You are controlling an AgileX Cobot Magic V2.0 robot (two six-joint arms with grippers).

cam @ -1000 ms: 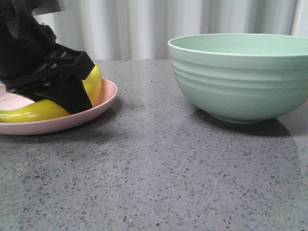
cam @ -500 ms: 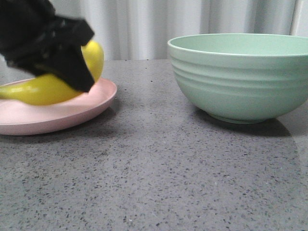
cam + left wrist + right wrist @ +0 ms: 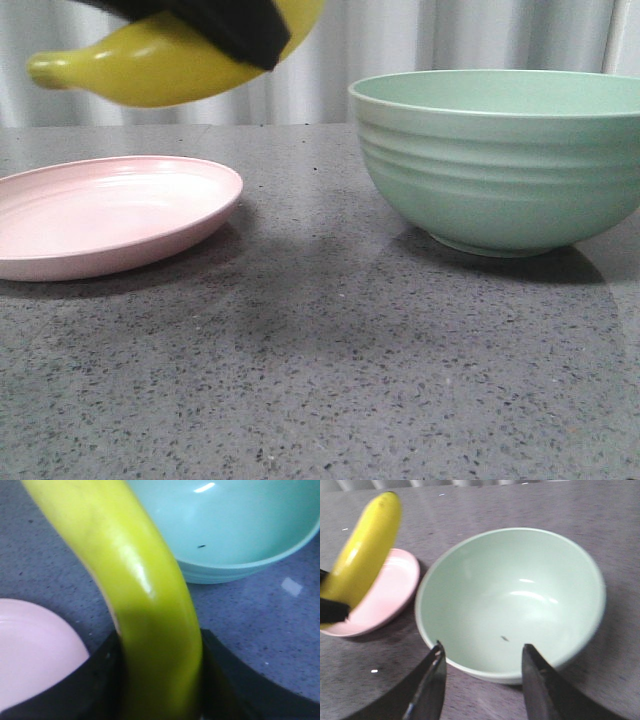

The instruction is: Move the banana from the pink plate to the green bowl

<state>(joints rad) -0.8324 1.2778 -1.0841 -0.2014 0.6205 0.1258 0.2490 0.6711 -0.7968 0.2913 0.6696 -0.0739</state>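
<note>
My left gripper is shut on the yellow banana and holds it in the air above the pink plate, near the top of the front view. In the left wrist view the banana runs up between the black fingers, with the plate below on one side and the green bowl beyond. The green bowl stands at the right, empty. My right gripper is open and empty, hovering above the bowl's near rim. The right wrist view also shows the banana over the plate.
The grey speckled table spreads between plate and bowl. A pale curtain hangs behind the table. A small dark speck lies inside the bowl.
My left gripper has lifted the banana off the pink plate, up and a little toward the bowl. The plate is now bare. The bowl has not moved.
</note>
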